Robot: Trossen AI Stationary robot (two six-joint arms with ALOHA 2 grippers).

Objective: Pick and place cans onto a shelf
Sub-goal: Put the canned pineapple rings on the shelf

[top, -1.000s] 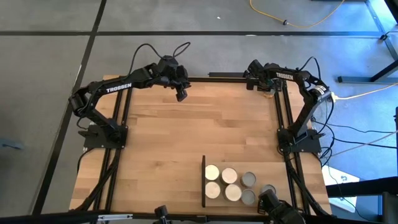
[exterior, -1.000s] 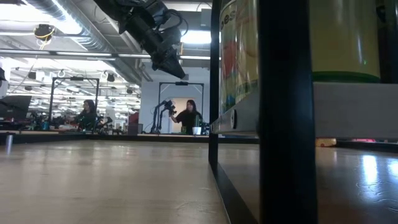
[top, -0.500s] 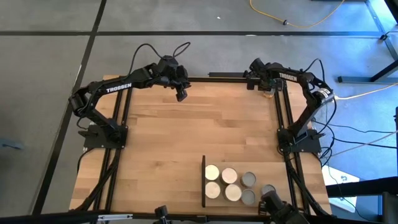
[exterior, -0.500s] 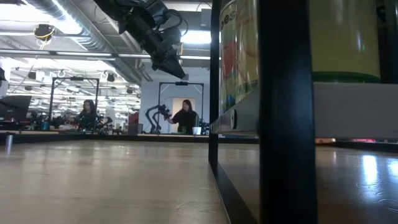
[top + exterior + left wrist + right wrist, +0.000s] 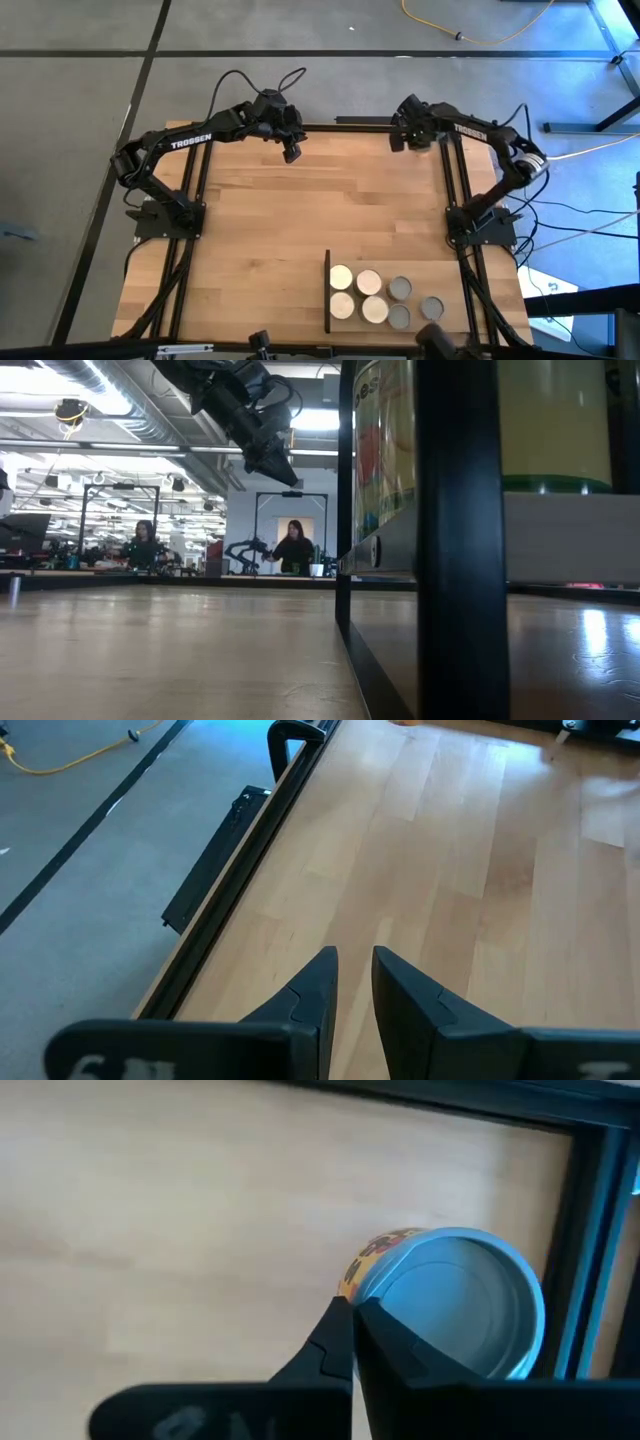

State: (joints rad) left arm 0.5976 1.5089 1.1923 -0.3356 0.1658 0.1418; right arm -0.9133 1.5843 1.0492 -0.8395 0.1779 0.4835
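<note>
The shelf (image 5: 352,292) stands at the table's near right, its black edge (image 5: 327,290) on its left side. Several cream-topped cans (image 5: 342,276) sit on it, and grey-topped cans (image 5: 399,289) stand beside them, one (image 5: 431,307) farthest right. Another grey-topped can with a yellow label (image 5: 455,1305) stands upright on the table at the far right corner. My right gripper (image 5: 355,1320) is shut, and its tips show in front of this can's rim. My left gripper (image 5: 291,153) hangs above the far middle of the table, open by a narrow gap (image 5: 354,960) and empty. My right gripper's shut fingertips (image 5: 340,1325) show against the rim (image 5: 365,1275) of the yellow-labelled can, on its label side, coming from above. I cannot tell whether they touch it or stand above it. The can stands upright on the table.
Black frame rails run along the table's far edge (image 5: 250,830) and right edge (image 5: 590,1230). In the low view the shelf's black post (image 5: 455,540) and the cans on it (image 5: 385,440) fill the right side. People stand in the room behind (image 5: 296,548).
My right gripper has swung toward the table's left along the far edge, and the arm's elbow has gone out to the right. A dark thing at the near edge has drawn back, and the rightmost grey-topped can now shows whole.
</note>
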